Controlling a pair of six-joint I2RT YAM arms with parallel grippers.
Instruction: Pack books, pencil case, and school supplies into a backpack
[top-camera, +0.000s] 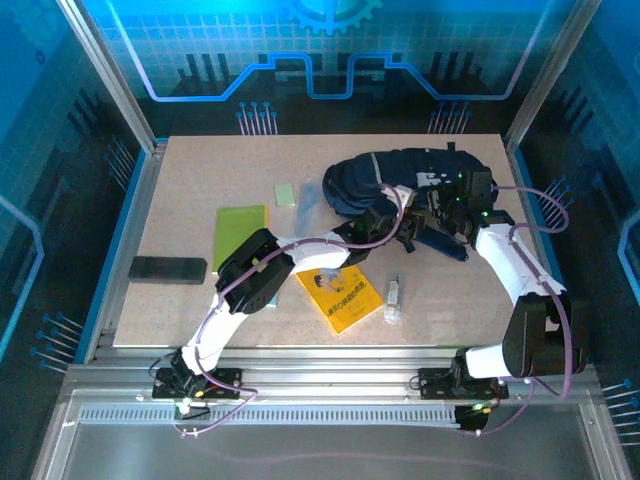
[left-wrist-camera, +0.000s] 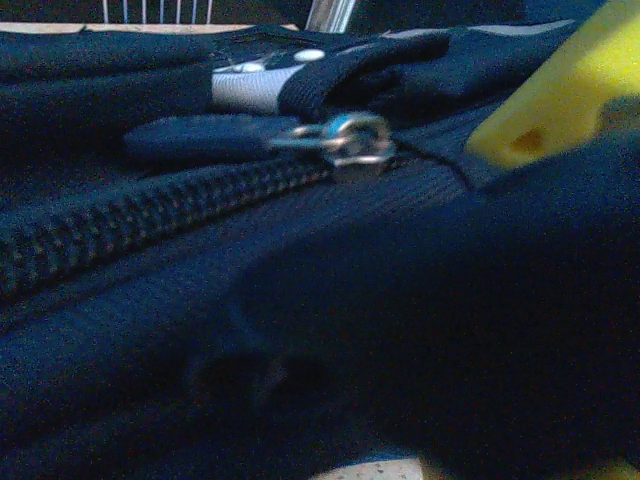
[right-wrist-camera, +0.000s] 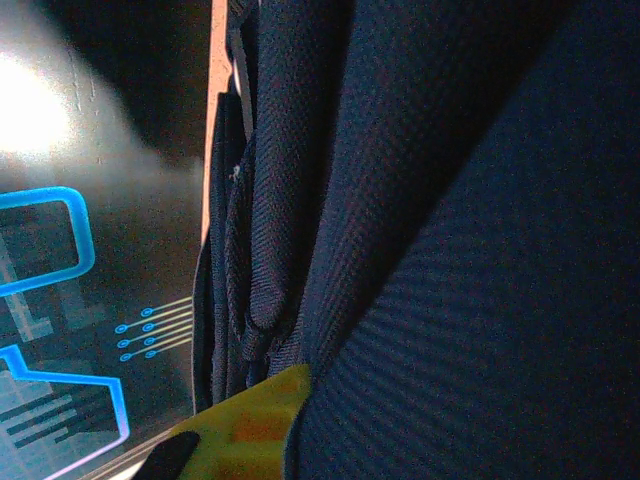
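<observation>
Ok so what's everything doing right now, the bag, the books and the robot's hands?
backpack: lying on the table, zip closed where it shows
lime-green book: closed, flat on the table, not packed
orange-yellow book: closed, flat on the table, not packed
clear-white tube: lying by the orange-yellow book
left gripper: at the backpack's zip, jaws unclear
right gripper: shut on backpack fabric

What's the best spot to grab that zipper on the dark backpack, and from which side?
Probably the dark fabric pull tab, not the small shiny slider on the backpack. The tab lies flat and long, stretching from the slider along the zipper teeth, so it offers two broad faces. Come from its free end, pinching top and underside.
</observation>
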